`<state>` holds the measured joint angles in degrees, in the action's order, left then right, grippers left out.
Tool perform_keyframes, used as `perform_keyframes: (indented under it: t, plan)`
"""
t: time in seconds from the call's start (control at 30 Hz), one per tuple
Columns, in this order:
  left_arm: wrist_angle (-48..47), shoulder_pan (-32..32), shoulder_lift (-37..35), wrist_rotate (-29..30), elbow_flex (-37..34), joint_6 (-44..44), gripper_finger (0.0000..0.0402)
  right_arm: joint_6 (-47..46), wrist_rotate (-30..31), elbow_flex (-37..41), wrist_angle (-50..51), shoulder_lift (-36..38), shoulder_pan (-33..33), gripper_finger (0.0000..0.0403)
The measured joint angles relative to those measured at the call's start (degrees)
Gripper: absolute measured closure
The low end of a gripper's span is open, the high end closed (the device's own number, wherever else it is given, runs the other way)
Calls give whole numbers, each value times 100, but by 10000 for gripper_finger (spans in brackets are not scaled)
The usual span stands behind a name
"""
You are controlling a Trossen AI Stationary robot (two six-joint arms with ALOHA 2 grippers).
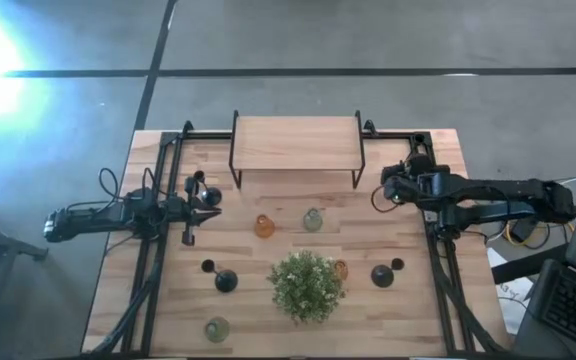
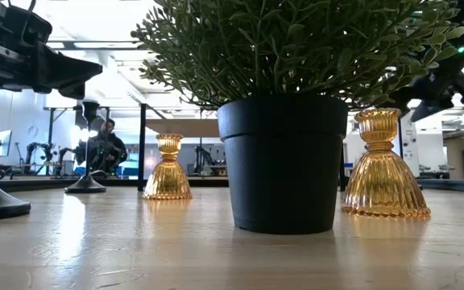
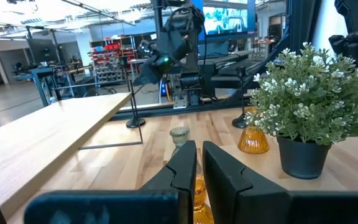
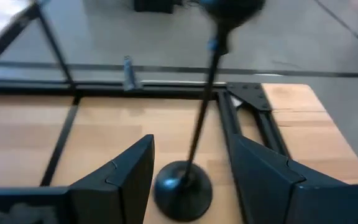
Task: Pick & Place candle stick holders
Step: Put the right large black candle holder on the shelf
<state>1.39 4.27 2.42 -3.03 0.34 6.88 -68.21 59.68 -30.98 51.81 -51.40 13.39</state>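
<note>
Wooden tabletop (image 1: pixel 168 300): right gripper (image 4: pixel 188 171) wide around tall black holder (image 4: pixel 185 186), likely about to be grasped; left gripper (image 3: pixel 197 168) nearly shut, empty.

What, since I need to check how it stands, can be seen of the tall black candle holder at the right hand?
The tall black candle holder looks like dark, slightly glossy metal. It has a round domed base, a thin straight stem and a small rounded cup on top. It stands upright on the wooden table near the black frame rail at its far right corner. The right hand is open, with one finger on each side of the stem. Neither finger appears to touch it.
</note>
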Motion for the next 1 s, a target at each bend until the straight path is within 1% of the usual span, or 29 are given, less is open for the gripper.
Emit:
perform_keyframes:
  t: [0.1, 0.23, 0.3, 0.5, 0.63, 0.9, 1.0]
  plan:
    - [-2, 2, 0, -1, 0, 0, 369, 306, -123, 34, -230, 69, 220, 199]
    - [-4, 0, 0, -2, 0, 31, 369, 1344, -339, 175, -1180, 181, 433, 204]
    - [-4, 1, 0, -2, 0, 46, 369, 1663, -405, 275, -1559, 206, 575, 208]
    - [-7, 2, 0, -2, 0, 12, 369, 1779, -517, 372, -1672, 228, 1092, 218]
    - [-7, 2, 0, -2, 0, 16, 369, 2204, -622, 420, -1897, 226, 1355, 223]
    - [-9, 1, 0, -4, 0, 15, 369, 2974, -1146, 700, -3052, 204, 1806, 246]
    - [-9, 2, 0, -4, 0, -33, 369, 3007, -1180, 739, -3123, 212, 1940, 266]
